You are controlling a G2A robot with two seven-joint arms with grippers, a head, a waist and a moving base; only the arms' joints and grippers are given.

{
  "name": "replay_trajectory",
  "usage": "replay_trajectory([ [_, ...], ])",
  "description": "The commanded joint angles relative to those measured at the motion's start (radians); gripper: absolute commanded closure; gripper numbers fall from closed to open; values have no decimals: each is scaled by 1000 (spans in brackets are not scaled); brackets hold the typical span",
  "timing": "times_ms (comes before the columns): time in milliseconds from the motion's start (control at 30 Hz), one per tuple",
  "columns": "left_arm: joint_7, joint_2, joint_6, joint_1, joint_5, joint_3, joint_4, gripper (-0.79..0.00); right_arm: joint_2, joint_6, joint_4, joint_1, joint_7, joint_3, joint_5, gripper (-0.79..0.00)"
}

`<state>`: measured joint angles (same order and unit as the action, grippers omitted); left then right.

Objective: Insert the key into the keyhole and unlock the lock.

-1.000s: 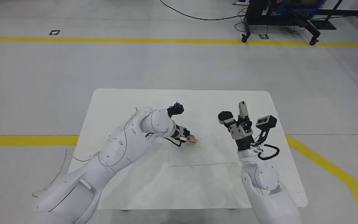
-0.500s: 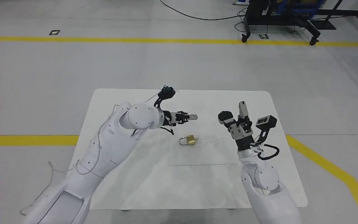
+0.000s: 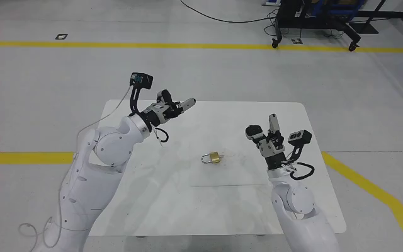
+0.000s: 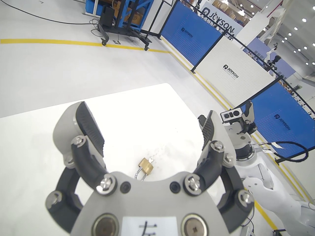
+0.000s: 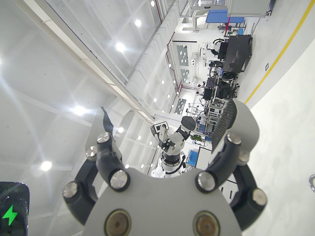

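L gripper (image 4: 147, 114): jaws spread wide, nothing held. It hangs above the table (image 3: 264, 208) at the far-left area, pointing nearly level. R gripper (image 5: 167, 108): also spread, empty, pointing up over the table's right side.

The lock lies flat about mid-table, between my two grippers, well apart from both and lower. From the L wrist it sits in line btw my fingers (image 4: 89, 124), shackle (image 4: 138, 175) end twd me, body end away. What looks like the key (image 4: 150, 159), a small silver tab, sticks out at the body's far end. Too small to confirm it's seated. Can't tell if the shackle is popped.

Handling, my guess: small brass body, stiff, dense for its size, smooth so slippery in a grip, and it'll skid on the table if pushed. Take it across the body's flat faces, keep keyway end + shackle free. Key is thin: pinch at the bow, gentle torque.
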<state>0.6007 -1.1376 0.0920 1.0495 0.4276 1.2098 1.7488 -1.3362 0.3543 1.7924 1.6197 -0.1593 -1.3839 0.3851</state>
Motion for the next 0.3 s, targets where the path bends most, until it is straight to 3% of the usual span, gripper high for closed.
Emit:
replay_trajectory([
  [0, 0, 0, 0, 0, 0, 0, 0, -785, 0, 0, 0, 0, 0, 0, 0, -785],
  [267, -4, 0, -1, 4, 4, 2, -1, -785, 1, -3, 0, 1, 1, -2, -14, -785],
])
